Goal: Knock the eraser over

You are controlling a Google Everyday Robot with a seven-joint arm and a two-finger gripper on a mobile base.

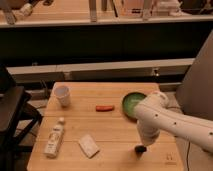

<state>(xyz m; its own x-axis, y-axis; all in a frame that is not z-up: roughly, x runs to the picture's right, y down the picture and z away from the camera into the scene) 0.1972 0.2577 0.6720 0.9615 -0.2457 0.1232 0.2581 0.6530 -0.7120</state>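
My white arm reaches from the right and bends down over the front right of the wooden table. My gripper points down at the end of the arm, well above the tabletop. It shows only as a small dark tip below the wrist. The black eraser does not show apart from this tip. It may be under or at the gripper, hidden by the arm.
A green bowl sits at the back right, partly behind the arm. A red-orange stick lies mid-table. A white cup stands back left, a white bottle lies front left, and a flat white pad lies at the front.
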